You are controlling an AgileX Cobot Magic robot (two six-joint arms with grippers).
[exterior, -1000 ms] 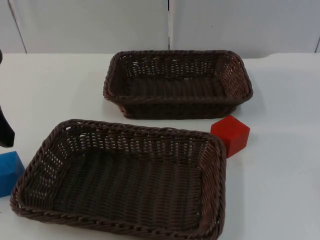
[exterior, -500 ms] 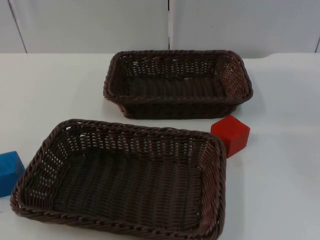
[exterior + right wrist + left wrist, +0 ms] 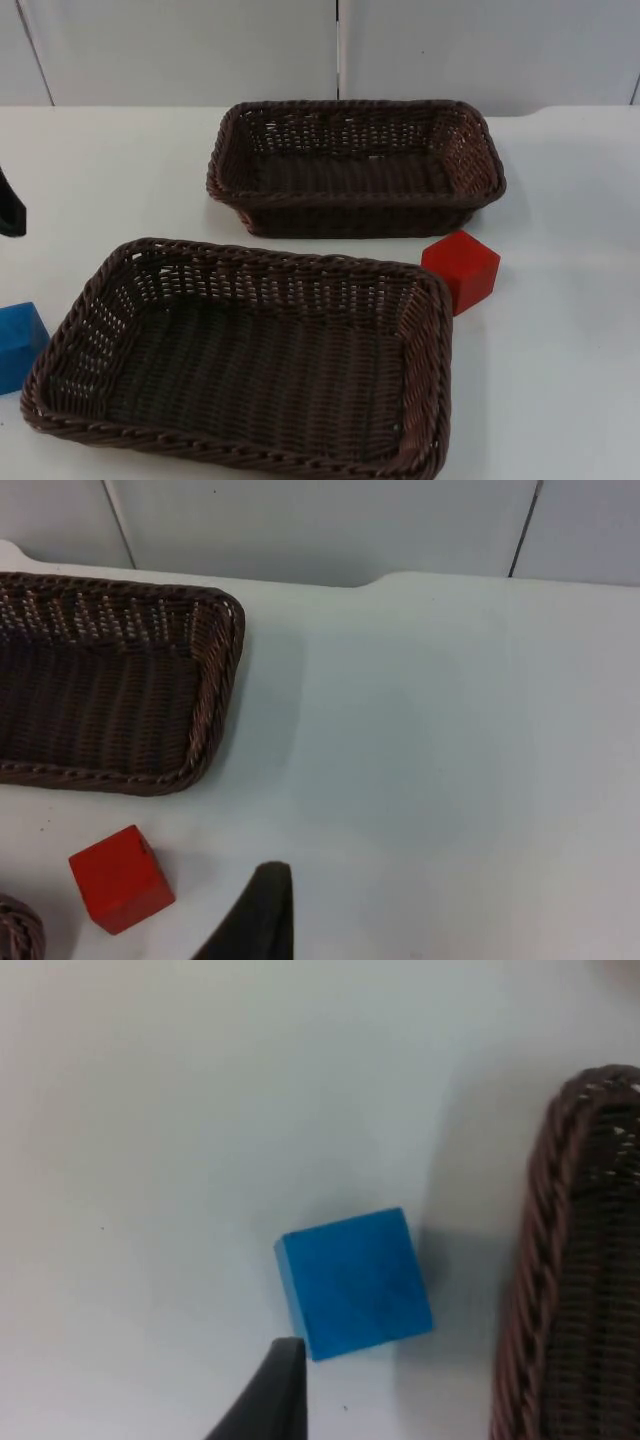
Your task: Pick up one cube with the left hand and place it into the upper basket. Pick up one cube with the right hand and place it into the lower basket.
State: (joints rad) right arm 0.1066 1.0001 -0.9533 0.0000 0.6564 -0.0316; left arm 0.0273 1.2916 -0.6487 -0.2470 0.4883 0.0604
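Observation:
A blue cube point(image 3: 18, 345) lies on the white table just left of the lower basket point(image 3: 432, 300); neither basket holds anything. My left gripper point(image 3: 10, 212) hangs at the table's left edge, above and behind that cube. In the left wrist view the blue cube point(image 3: 355, 1282) sits just ahead of the left gripper point(image 3: 270, 1395), beside the lower basket's rim point(image 3: 555, 1290). A red cube point(image 3: 460, 270) rests between the upper basket point(image 3: 225, 150) and the lower basket's right corner. My right gripper point(image 3: 255, 915) hovers over bare table, right of the red cube point(image 3: 120, 878).
The upper basket point(image 3: 215, 710) stands near the grey partition wall point(image 3: 200, 50). Open white table stretches to the right of both baskets and to the left of the upper one. The lower basket's corner point(image 3: 15, 930) lies close to the red cube.
A dark part of the left arm stood lower at the left edge one second ago, was out of the top view half a second ago, and is now back higher up. Cubes and baskets stayed put.

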